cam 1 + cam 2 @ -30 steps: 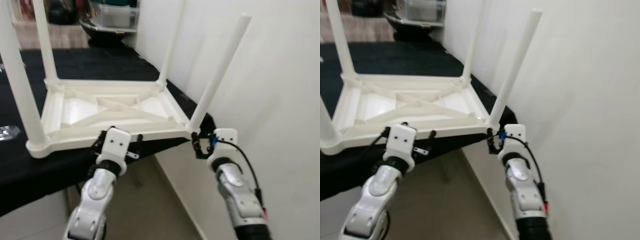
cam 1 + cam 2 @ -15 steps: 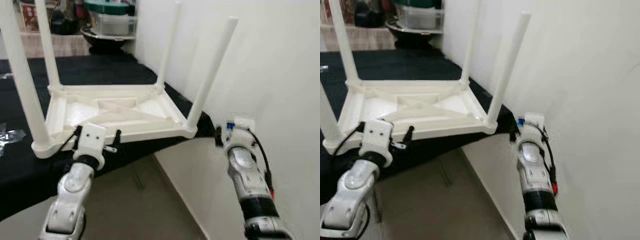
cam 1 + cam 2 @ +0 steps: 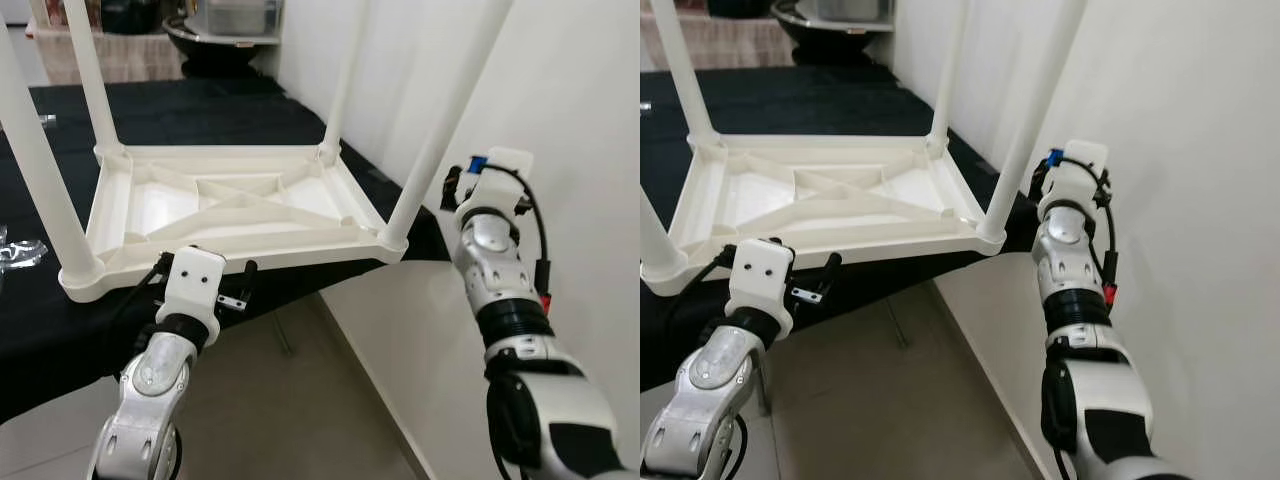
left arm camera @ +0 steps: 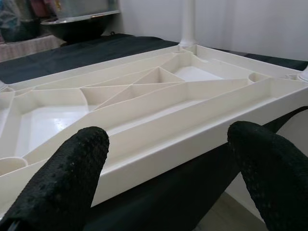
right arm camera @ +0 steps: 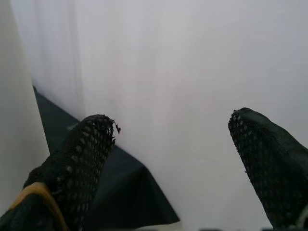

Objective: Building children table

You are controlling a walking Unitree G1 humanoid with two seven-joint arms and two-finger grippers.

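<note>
The white children's table (image 3: pixel 230 200) lies upside down on a black-covered surface, its four legs pointing up. My left gripper (image 3: pixel 205 266) hovers just in front of the table's near rim (image 4: pixel 159 144), open, with nothing between its fingers (image 4: pixel 72 168). My right gripper (image 3: pixel 452 185) is raised beside the near right leg (image 3: pixel 430 150), on its wall side and a little apart from it. In the right wrist view this gripper (image 5: pixel 171 122) is open and empty, facing the white wall, with the leg at the picture's edge.
A white wall (image 3: pixel 560 90) runs close along the right of the table. The black cloth (image 3: pixel 200 110) ends at a front edge above a tiled floor (image 3: pixel 300 420). A dark bowl (image 3: pixel 215 45) stands at the back. A crinkled plastic wrapper (image 3: pixel 20 252) lies at the left.
My right gripper has left the foot of the near right leg and risen up and to the right, beside the leg. The left gripper has shifted slightly left off the rim. The camera moved too.
</note>
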